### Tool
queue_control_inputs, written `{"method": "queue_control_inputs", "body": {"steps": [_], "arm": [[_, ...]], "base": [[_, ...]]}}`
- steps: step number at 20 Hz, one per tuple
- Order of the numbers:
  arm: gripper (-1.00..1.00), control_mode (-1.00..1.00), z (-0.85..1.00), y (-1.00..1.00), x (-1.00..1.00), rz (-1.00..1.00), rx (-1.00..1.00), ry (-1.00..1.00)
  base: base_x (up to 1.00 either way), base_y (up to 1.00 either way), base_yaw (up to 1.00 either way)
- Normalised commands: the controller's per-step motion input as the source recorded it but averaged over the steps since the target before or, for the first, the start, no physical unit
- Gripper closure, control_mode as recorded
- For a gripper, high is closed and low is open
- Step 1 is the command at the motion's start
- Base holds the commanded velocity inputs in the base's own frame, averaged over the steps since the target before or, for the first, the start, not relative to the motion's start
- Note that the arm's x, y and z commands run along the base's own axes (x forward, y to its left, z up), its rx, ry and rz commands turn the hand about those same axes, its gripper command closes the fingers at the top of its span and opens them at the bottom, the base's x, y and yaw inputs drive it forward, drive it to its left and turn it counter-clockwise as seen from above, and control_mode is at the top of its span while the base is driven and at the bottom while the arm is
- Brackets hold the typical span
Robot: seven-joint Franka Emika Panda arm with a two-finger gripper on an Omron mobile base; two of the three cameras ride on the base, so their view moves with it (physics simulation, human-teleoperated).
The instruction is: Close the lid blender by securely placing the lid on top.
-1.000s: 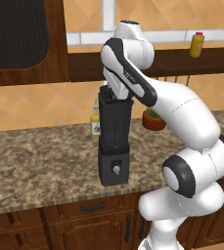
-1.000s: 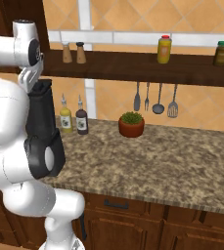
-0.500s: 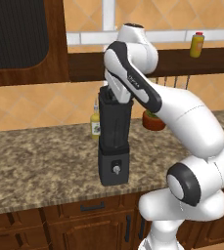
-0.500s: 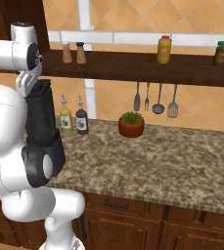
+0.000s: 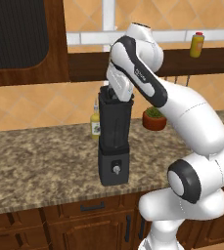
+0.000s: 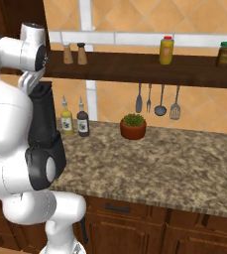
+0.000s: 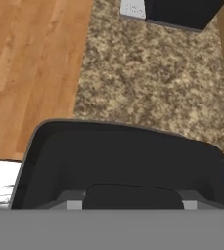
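The tall black blender [image 5: 114, 141] stands on the granite counter, with a silver knob [image 5: 116, 169] on its boxy base. My gripper [image 5: 117, 96] is right at the top of the jar, largely hidden by the white wrist. In the hand view I look down on the square black lid. The lid's raised handle [image 7: 133, 196] sits at the bottom edge of that view, held between the fingers. The fingertips show on either side of the handle. In the right base view the blender [image 6: 44, 121] is partly behind the arm.
A yellow bottle [image 5: 95, 125] stands just behind the blender, beside a dark bottle [image 6: 83, 122]. A potted plant [image 6: 133, 127] sits to the right, under hanging utensils [image 6: 159, 101]. The shelf above holds shakers [image 6: 73, 53] and jars [image 6: 167, 49]. Wooden floor [image 7: 30, 63] lies beyond the counter edge.
The arm's upper links have swung slightly to the right while the hand stays at the jar's top. The blender has not moved.
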Motion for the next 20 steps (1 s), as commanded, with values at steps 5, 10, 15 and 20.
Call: {"method": "queue_control_inputs", "body": {"steps": [5, 10, 15, 20], "arm": [[1.00, -1.00, -0.24, 0.03, 0.00, 0.00, 0.06, 0.15], [1.00, -1.00, -0.60, 0.07, -0.13, 0.00, 0.03, 0.03], [1.00, -1.00, -0.86, 0.17, -0.32, 0.00, 0.00, -0.03], [-1.00, -1.00, -0.54, 0.02, -0.07, 0.00, 0.00, -0.01]], "base": [[0.00, 0.00, 0.00], [0.00, 0.00, 0.00], [0.00, 0.00, 0.00], [0.00, 0.00, 0.00]]}}
